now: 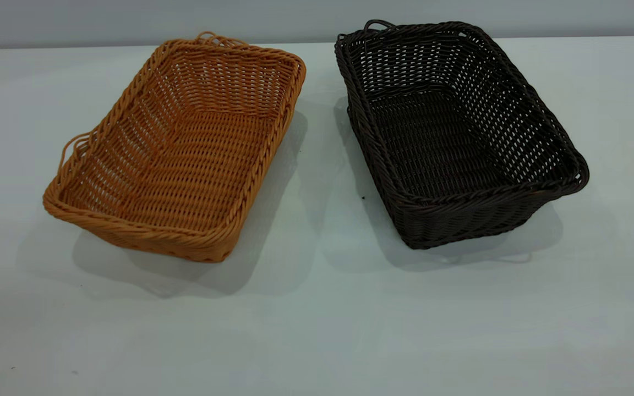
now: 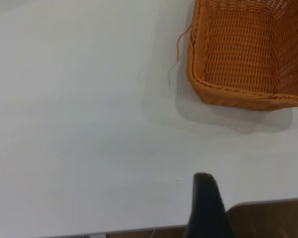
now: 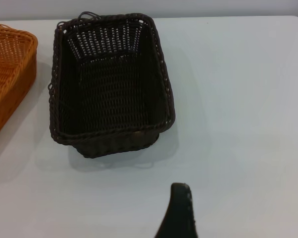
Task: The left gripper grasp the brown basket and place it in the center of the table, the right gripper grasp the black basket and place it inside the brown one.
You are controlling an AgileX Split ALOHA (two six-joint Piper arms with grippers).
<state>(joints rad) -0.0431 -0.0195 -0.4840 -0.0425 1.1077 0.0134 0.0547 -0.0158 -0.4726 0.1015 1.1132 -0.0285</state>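
The table [image 1: 317, 330] bears both baskets, neither held. The black basket [image 1: 454, 132], stiff, light wicker, sits just beside the brown basket [image 1: 179, 148]; their braided rims suit pinching. Whether the left gripper [image 2: 204, 198] and right gripper [image 3: 180, 210] are open is unclear.

The brown basket [image 1: 185, 159] is orange-tan wicker all over, woven in close horizontal rows on floor and walls, with a braided rope-like rim and thin loop handles of the same orange-tan. The black basket [image 1: 449, 137] is black-brown wicker in the same weave, its walls more open so pale specks show through, its rim braided too. The counter [image 1: 317, 330] is plain pale grey-white, unpatterned. Each tool shows one matte black finger [image 2: 204, 208] [image 3: 179, 213]
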